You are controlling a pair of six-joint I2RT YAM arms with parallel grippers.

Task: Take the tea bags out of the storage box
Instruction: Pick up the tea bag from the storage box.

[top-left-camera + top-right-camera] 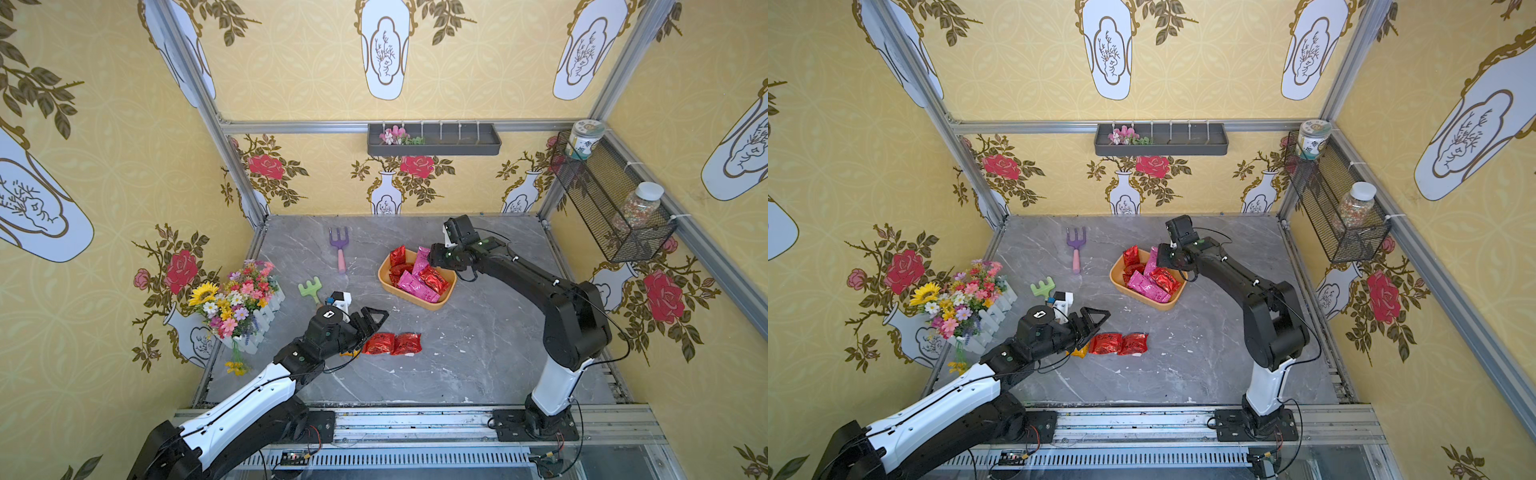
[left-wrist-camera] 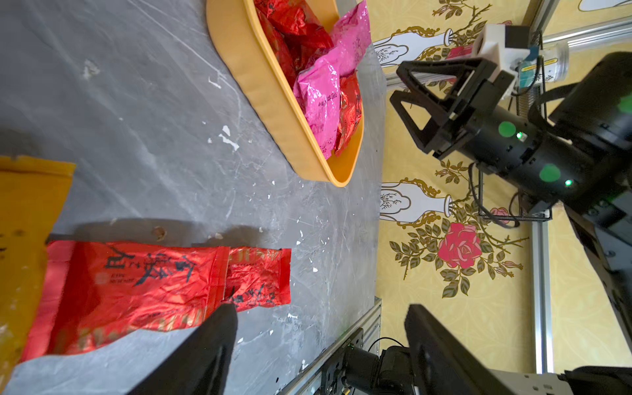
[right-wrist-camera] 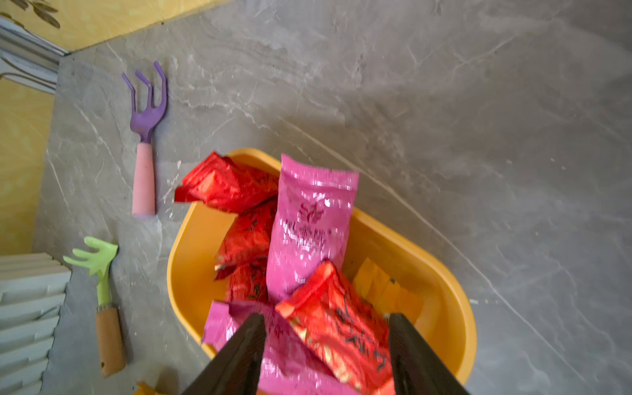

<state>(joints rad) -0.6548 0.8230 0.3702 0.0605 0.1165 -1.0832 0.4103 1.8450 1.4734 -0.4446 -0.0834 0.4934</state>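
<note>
Right gripper [image 3: 326,318] hangs spread over the box [image 3: 191,273], far centre, red bag [image 3: 342,331] between its jaws: lower squarely, pinch that one alone. Left gripper [image 1: 376,318], spread and empty, hovers by loose bags [image 1: 392,344], near left.

An orange-yellow storage box [image 1: 411,296] holds shiny tea bags [image 1: 412,285] in crinkly red and magenta-pink, printed with dark lettering. The surface [image 1: 478,353] is grey marble with pale veins and white flecks. Yellow wallpaper [image 1: 291,83] shows red roses, olive leaves and white vases. Purple garden fork [image 3: 147,119], pink handle; light green rake [image 3: 98,260], brown handle. Black-and-white robot arms [image 1: 540,286].
</note>
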